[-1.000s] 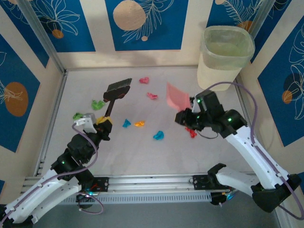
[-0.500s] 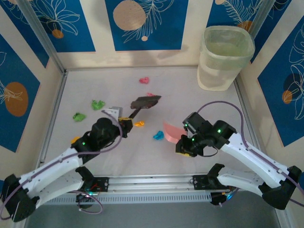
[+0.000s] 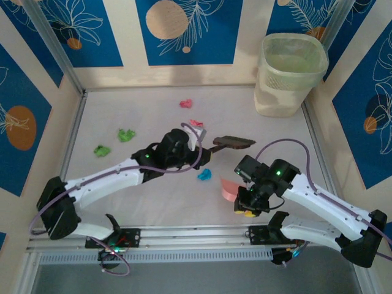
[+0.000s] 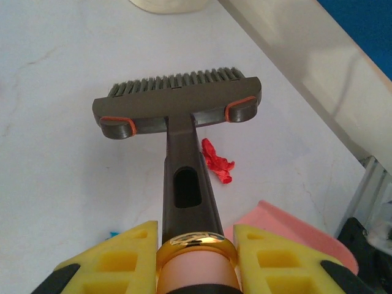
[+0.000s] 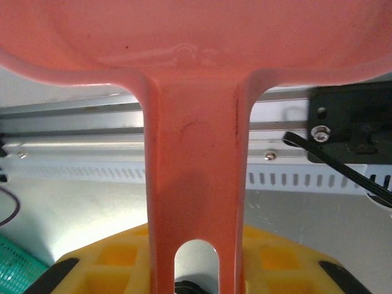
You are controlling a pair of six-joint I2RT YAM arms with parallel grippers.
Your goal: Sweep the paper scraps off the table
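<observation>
**Paper scraps (image 3: 127,135) spread over the table (image 3: 153,196), both arms gripping tools**

The left gripper (image 4: 196,244) is clamped on the dark brush (image 4: 177,110), its yellow pads (image 4: 119,254) pressed to either side of the handle. Seen from above, the brush's long axis runs left to right across the middle of the table, with the head toward the right side. In the left wrist view the bristles show along the far edge of the head, facing the waste bin (image 3: 288,73). Whether the brush touches the table cannot be told.

A red scrap (image 4: 217,162) lies just to the right of the brush handle, on the near side of the head. It is elongated, and its long axis slants from upper left to lower right in that view, roughly alongside the handle.

The right gripper (image 5: 195,260) is closed on the handle of the pink dustpan (image 3: 228,187), which is near the front edge, right of centre. In the right wrist view the handle runs straight up from between the pads to the pan, with the aluminium rail (image 5: 73,110) beyond.

A cyan scrap (image 3: 204,174) lies between the brush handle and the dustpan, just left of the pan. Two green scraps (image 3: 102,149) lie well off to the left. Two pink scraps (image 3: 185,103) lie toward the back. These lumps are too small to show any long axis.
</observation>
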